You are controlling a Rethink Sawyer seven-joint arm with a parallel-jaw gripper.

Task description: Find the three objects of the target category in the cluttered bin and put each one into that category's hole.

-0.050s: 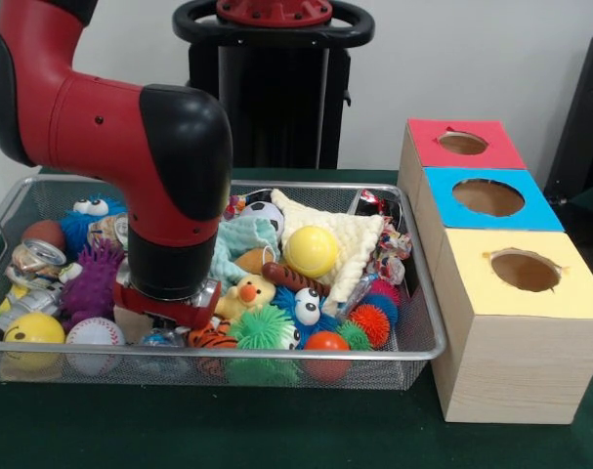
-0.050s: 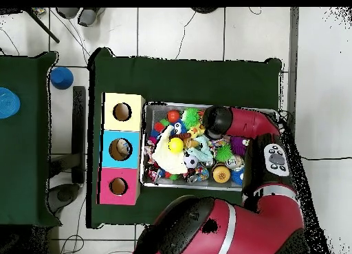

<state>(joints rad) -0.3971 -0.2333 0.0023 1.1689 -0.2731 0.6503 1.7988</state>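
My arm (image 1: 130, 147) reaches down into the wire bin (image 1: 428, 337), which sits just beside the three-hole box (image 1: 491, 293). Overhead shows something inside the blue hole (image 2: 122, 149); the front view does not. My pincer (image 1: 164, 318) is buried among toys near the baseball (image 1: 94, 332); I cannot tell its opening.

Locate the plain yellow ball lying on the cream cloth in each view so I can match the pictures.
Front view: the smooth plain yellow ball lies right of centre in the wire mesh bin, on the cream knitted cloth.
Overhead view: the same ball lies in the bin's left half, nearest the blue-topped box.
Shared landmark: the blue-topped wooden box with a round hole.
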